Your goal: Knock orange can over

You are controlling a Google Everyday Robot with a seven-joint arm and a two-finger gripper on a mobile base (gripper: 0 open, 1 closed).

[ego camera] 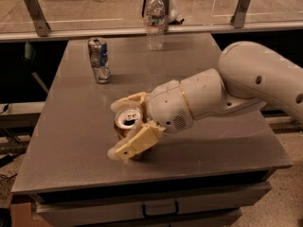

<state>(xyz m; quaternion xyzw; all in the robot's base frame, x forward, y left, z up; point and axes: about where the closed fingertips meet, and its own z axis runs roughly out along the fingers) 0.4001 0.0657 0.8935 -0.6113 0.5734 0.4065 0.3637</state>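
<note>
Contact step: my gripper (119, 129) sits jaws open astride the upright orange can (127, 120), next I'd close them on it and lift it.

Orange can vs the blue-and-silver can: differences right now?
Colour: the orange can is orange-gold; the blue-and-silver can is blue and silver, and looks dented.
Place: the orange can sits near the table's front edge; the blue-and-silver can is far back on the left.
Contact: the pincer straddles the orange can, one finger behind it and one in front; the blue-and-silver can stands free.
Shared: both are soda cans, neither lying down.
</note>
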